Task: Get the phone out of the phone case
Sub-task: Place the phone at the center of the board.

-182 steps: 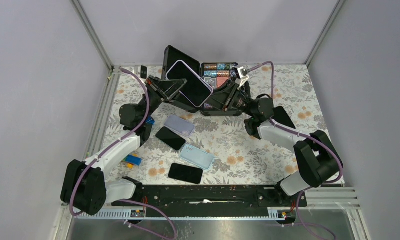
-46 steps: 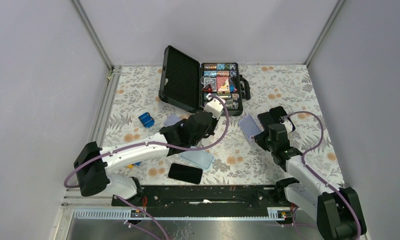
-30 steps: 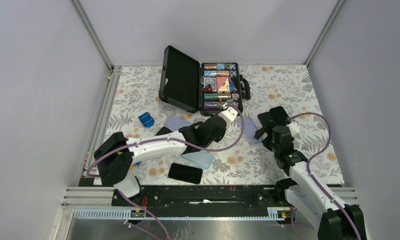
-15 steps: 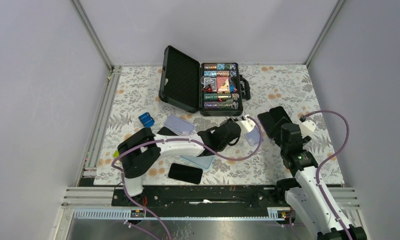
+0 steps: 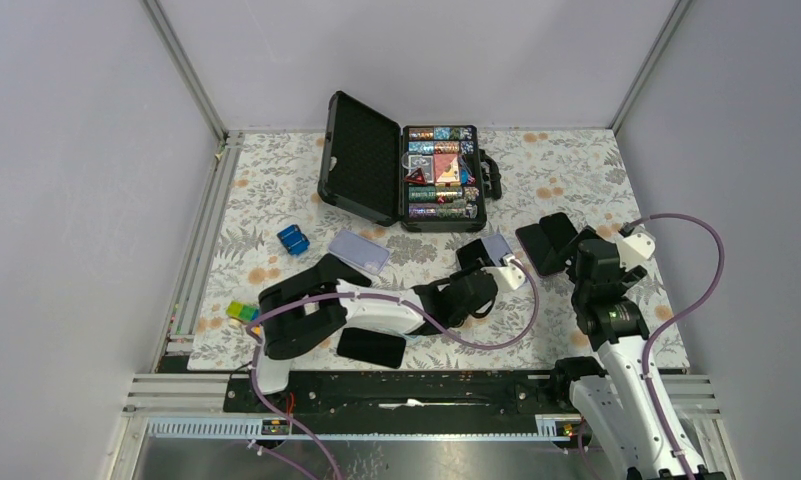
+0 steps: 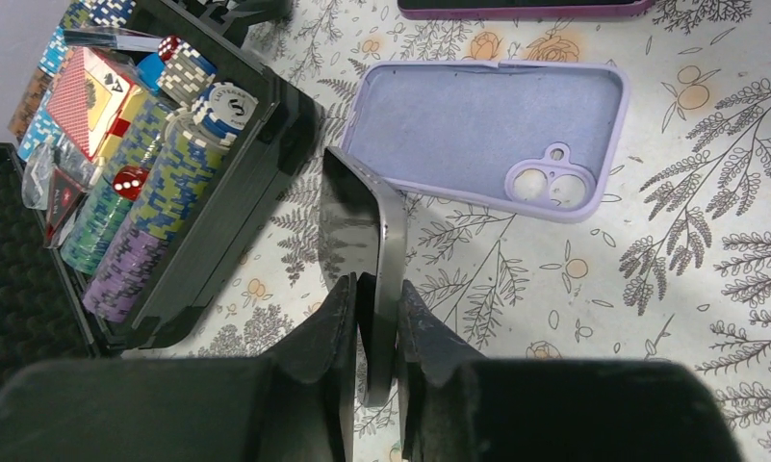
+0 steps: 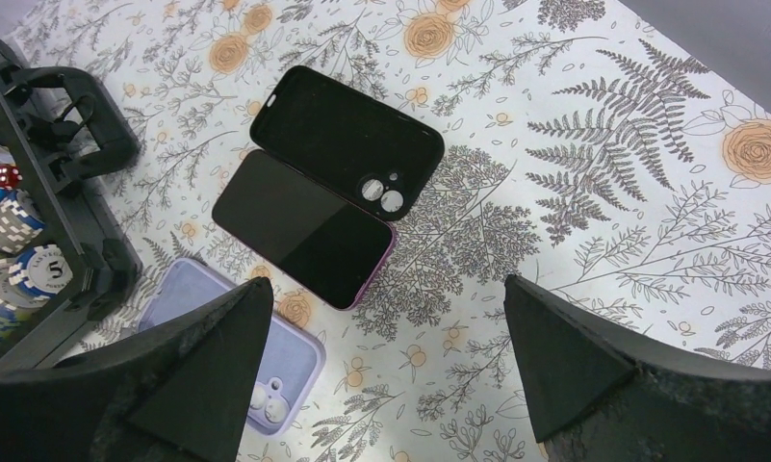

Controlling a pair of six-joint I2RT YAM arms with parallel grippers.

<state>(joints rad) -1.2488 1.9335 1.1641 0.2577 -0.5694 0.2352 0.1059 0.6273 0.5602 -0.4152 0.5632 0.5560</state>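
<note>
My left gripper is shut on a black phone with a grey rim, holding it on edge just above the flowered table. The empty lilac phone case lies flat, hollow side up, right behind it. In the top view the left gripper holds the phone beside the lilac case. My right gripper stands wide open with nothing in it, above the table to the right of that lilac case. From above, the right gripper is clear of both.
An open black poker-chip box stands at the back, its lid raised. A black case and a magenta-rimmed phone lie below my right gripper. Another lilac case, a black phone and a blue block lie to the left.
My left arm has swung right across the table, carrying the phone to the lilac case. My right arm has drawn back right and away from that case, now wide open.
</note>
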